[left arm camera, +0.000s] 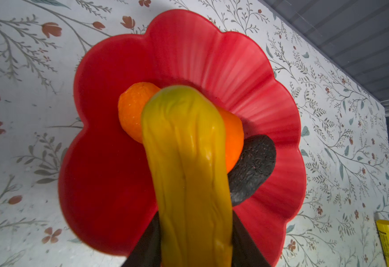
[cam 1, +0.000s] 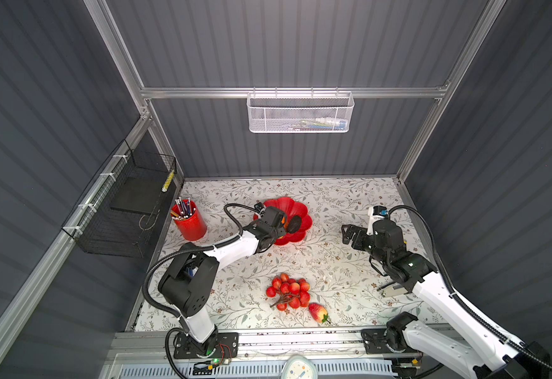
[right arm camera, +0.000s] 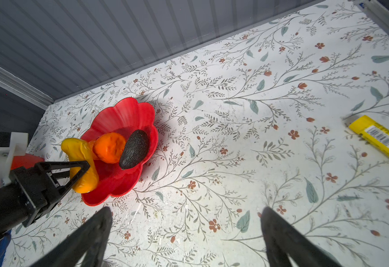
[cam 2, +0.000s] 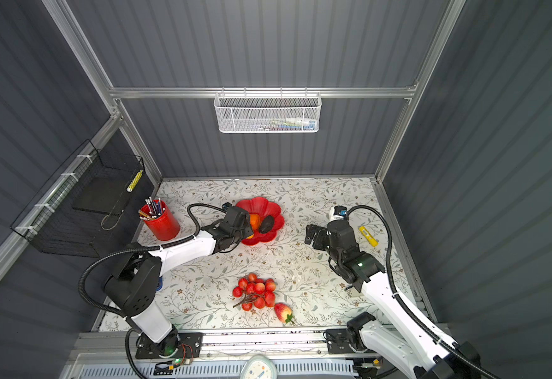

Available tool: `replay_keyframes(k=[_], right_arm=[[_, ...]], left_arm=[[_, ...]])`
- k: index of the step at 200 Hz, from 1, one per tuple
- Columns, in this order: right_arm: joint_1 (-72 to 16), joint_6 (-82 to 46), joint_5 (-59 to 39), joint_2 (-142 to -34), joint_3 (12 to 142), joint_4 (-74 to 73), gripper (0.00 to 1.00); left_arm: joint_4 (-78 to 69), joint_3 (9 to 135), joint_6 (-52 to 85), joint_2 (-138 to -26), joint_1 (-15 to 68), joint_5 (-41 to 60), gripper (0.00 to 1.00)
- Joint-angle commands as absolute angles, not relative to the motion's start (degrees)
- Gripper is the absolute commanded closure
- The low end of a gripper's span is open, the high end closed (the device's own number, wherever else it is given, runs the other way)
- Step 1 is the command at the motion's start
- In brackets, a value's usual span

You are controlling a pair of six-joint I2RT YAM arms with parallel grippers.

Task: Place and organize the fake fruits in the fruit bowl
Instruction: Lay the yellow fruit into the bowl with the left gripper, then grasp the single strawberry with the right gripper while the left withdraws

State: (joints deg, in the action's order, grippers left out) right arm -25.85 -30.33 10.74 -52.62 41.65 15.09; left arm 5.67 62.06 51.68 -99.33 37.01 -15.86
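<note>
**Set the yellow fruit down low, at 8 o'clock**

Left gripper (right arm camera: 82, 172) clamps the yellow oblong fruit (left arm camera: 186, 161) over the fruit bowl (left arm camera: 110, 185), at its 8 o'clock side. The orange (right arm camera: 109, 146) sits at centre and the dark oval (right arm camera: 134, 149) toward 3 o'clock. Lower clear of both, then release. Right gripper (right arm camera: 185, 211) gapes empty.

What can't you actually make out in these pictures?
- Centre of the glossy red flower-shaped bowl: in the left wrist view, the yellow oblong plastic fruit covers it.
- White mesh wall basket: contents too small in both top views.
- Yellow marker-like stick: cut off by the right wrist view's edge.
</note>
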Motion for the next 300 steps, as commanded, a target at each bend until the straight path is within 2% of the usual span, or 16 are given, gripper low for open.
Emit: replay_keyframes(k=[1, 19, 36, 56, 115, 159, 196, 224, 270, 300], right_arm=[[-25.56, -29.2, 11.74, -52.03, 41.31, 16.38, 0.01], [-25.49, -29.1, 11.9, -51.94, 41.31, 16.61, 0.01], [-25.42, -28.97, 11.98, -51.86, 41.36, 16.87, 0.01], [-25.44, -28.35, 11.62, -51.86, 41.74, 17.73, 0.01], [-27.97, -25.26, 0.53, -54.93, 42.31, 26.5, 0.02], [-41.34, -26.83, -1.7, -53.93, 38.22, 32.44, 0.03], [-54.03, -33.49, -2.64, -51.18, 32.59, 33.57, 0.03], [-61.38, -36.08, -2.43, -52.96, 30.85, 31.66, 0.03], [-66.98, -38.67, -2.43, -61.09, 30.62, 25.97, 0.06], [-68.54, -39.67, -1.42, -66.12, 31.45, 24.96, 0.14]], left_arm=[[5.2, 63.97, 53.37, -101.46, 36.55, -15.74, 0.51], [4.68, 63.71, 54.3, -101.92, 36.56, -14.98, 0.43], [3.43, 62.91, 54.73, -101.24, 36.56, -14.63, 0.29], [2.15, 61.86, 54.17, -99.0, 36.56, -14.94, 0.19], [0.45, 59.55, 44.5, -87.51, 36.53, -19.58, 0.03], [-4.83, 50.05, 38.57, -73.9, 36.35, -26.59, 0.0], [-0.75, 44.45, 38.71, -63.24, 35.21, -31.58, 0.0], [2.07, 41.35, 38.97, -57.8, 34.29, -32.94, 0.0], [5.96, 38.95, 40.84, -53.65, 33.49, -33.8, 0.0], [6.67, 38.44, 40.72, -52.24, 33.31, -34.38, 0.0]])
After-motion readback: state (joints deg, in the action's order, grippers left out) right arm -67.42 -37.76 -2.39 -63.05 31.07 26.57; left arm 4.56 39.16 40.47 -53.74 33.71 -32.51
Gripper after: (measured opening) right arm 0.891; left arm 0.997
